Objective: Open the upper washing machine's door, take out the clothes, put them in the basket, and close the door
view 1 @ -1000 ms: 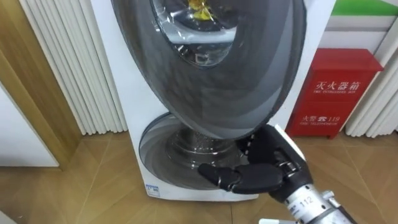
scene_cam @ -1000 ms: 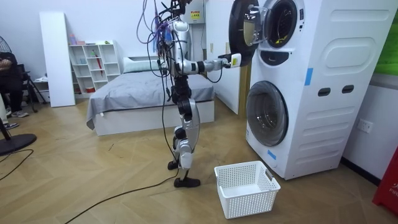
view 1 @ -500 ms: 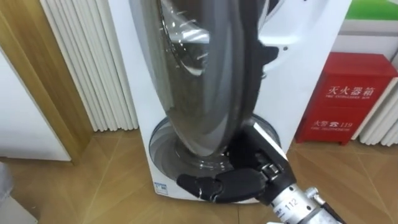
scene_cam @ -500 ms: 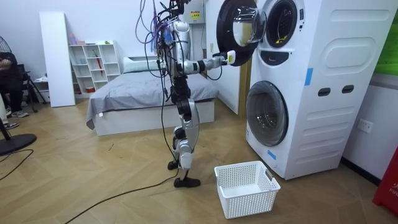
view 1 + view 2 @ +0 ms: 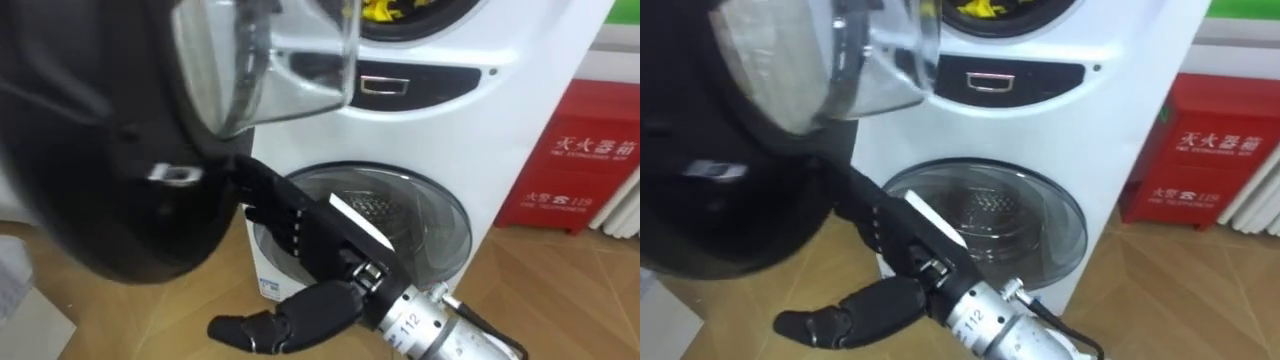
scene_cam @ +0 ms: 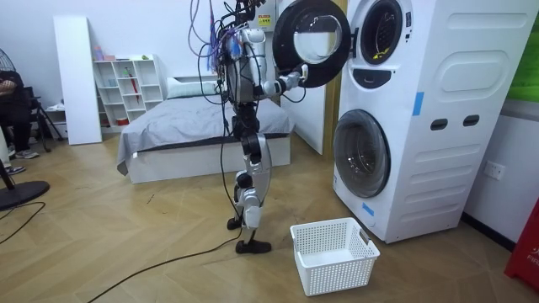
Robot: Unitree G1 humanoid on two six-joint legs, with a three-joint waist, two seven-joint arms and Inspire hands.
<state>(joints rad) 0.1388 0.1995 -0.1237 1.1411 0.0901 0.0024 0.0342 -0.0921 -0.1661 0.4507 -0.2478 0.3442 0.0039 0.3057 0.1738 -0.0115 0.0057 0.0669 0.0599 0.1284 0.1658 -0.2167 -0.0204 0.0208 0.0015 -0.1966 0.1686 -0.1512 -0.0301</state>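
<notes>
At the left we see the dark round door (image 5: 90,200) of the upper washing machine (image 5: 530,110), standing open. The right hand (image 5: 320,255) lies against its edge, fingers (image 5: 275,200) straight and released, grasping nothing. The yellow clothes (image 5: 385,8) are far inside the upper drum. Below is the closed lower door (image 5: 420,225); at the right, a red cabinet (image 5: 585,160). A white basket (image 6: 337,273) stands on the floor nearby.

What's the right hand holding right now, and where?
Nothing is gripped. The right hand lays straight fingers against the upper door at its lower rim, thumb free.
</notes>
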